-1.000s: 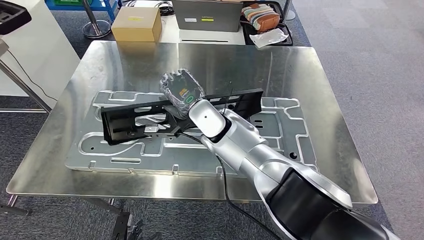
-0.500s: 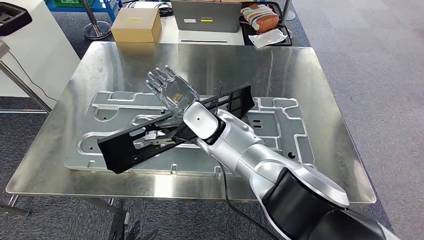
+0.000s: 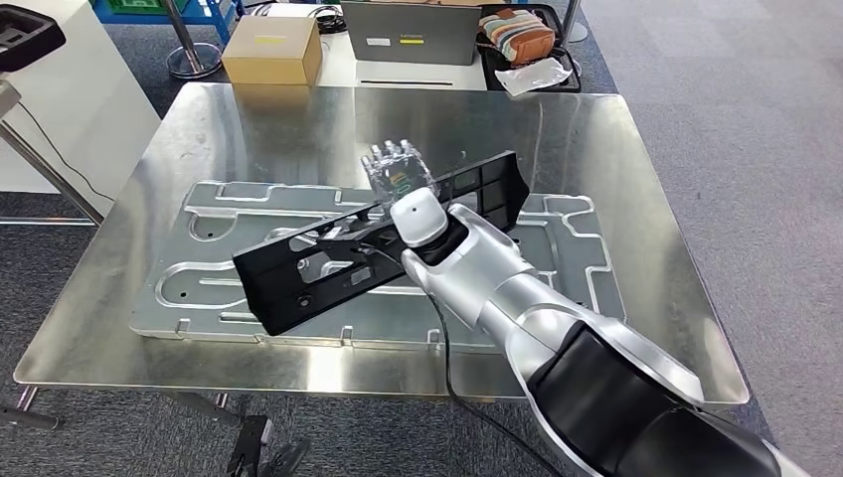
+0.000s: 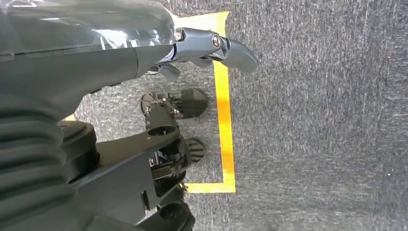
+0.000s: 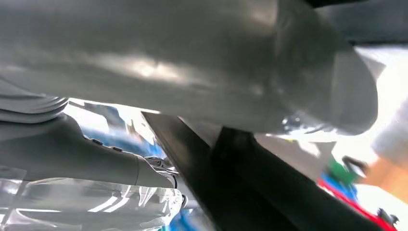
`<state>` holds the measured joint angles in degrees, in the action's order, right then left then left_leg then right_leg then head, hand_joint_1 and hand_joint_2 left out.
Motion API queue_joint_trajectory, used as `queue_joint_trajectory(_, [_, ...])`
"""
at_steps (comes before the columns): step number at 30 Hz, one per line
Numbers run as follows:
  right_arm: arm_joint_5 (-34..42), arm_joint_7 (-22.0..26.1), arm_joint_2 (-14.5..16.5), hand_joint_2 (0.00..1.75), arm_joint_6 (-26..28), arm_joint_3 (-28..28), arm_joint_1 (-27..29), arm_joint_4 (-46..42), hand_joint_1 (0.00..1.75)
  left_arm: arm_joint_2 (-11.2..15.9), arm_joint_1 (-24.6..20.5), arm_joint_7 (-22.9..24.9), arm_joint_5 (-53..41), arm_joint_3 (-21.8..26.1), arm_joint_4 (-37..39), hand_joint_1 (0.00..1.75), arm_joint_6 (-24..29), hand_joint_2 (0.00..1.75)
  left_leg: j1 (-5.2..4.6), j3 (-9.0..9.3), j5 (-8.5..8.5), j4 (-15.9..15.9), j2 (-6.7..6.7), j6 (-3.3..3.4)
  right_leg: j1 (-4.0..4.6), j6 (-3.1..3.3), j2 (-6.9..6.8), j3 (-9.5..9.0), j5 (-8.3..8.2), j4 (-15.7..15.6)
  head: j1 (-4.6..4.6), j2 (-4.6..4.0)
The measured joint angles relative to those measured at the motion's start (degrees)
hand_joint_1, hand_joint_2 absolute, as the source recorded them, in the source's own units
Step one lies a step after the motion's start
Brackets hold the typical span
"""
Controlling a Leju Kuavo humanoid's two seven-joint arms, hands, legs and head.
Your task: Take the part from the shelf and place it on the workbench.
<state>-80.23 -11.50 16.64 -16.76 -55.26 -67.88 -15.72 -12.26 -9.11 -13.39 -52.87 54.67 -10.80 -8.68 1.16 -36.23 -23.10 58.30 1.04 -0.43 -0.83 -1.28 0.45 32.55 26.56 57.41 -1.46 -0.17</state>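
The part point(image 3: 383, 241), a long black slotted bracket, lies slantwise over the workbench point(image 3: 199, 129), its far end raised toward the right and its near end low over the big pressed metal panel point(image 3: 557, 248) that rests on the bench top. It crosses the panel at an angle and does not line up with the panel's outline. Whether its low end touches the panel I cannot tell. The right hand point(image 3: 400, 171) sits at the bracket's middle, at its far edge, fingers pointing up and close together; in the right wrist view the thumb and fingers lie on either side of the dark bar point(image 5: 226, 187), so I judge the hand to be holding it, though the contact itself is hidden. The left hand point(image 4: 211, 45) hangs over grey carpet point(image 4: 312, 120) marked with yellow tape point(image 4: 223, 110), fingers open with nothing between them.

The step in hand looks like the set-down. The next move calls for lowering the raised end until the bracket lies flat, then letting go without dragging it across the panel

Beyond the bench stand a cardboard box point(image 3: 271, 48) and a laptop point(image 3: 410, 30)
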Motion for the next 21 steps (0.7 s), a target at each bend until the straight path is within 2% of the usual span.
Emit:
queue_joint_trajectory(2, [2.3,-4.2,-1.3,0.0,0.3,2.8,0.4,0.3,0.0,0.0,0.1,-0.1,-0.2,-0.1,0.0,0.0,0.4,0.0,0.0,-0.01,0.01,0.0,0.01,0.01,-0.01,-0.02,-0.02,0.0,-0.01,0.0,0.0,0.0])
queue_joint_trajectory(4, [5.5,-10.6,-3.1,0.0,2.2,6.1,1.1,0.5,0.0,-0.1,0.3,-0.3,-0.4,-0.1,0.0,0.0,0.8,0.0,0.0,-0.01,0.02,0.0,0.03,0.03,-0.04,-0.03,-0.05,0.0,-0.02,0.0,0.0,0.0])
queue_joint_trajectory(7, [11.9,-19.6,-7.2,0.0,5.7,13.0,2.4,1.0,0.0,-0.2,0.9,-0.3,-0.7,-0.1,0.0,0.0,1.5,0.0,-0.01,-0.02,0.01,0.1,0.09,0.05,-0.09,-0.04,-0.13,-0.04,-0.02,0.0,0.0,0.0])
queue_joint_trajectory(9, [16.3,-22.8,-10.4,0.0,7.8,18.1,3.6,1.3,0.0,-0.2,1.2,-0.3,-0.9,-0.1,0.0,0.0,2.1,0.0,-0.02,-0.04,0.0,0.1,0.17,0.07,-0.09,-0.04,-0.21,-0.08,-0.02,-0.1,0.0,0.0])
queue_joint_trajectory(14, [26.4,-22.3,-16.7,0.0,11.1,31.3,9.0,2.0,0.0,-0.2,1.6,-0.3,-2.4,-0.7,0.0,0.0,3.4,0.0,-0.1,-0.05,-0.04,0.1,0.15,0.13,-0.1,-0.12,-0.15,-0.1,-0.06,-0.1,0.0,0.0])
queue_joint_trajectory(21, [28.9,-18.8,-19.0,0.0,13.6,41.3,13.3,2.0,0.0,-0.2,1.6,0.0,-3.8,-2.0,0.0,0.0,3.9,0.0,-0.05,0.27,-0.07,0.1,0.15,0.09,0.06,-0.19,-0.23,-0.33,0.12,-0.1,0.0,0.0])
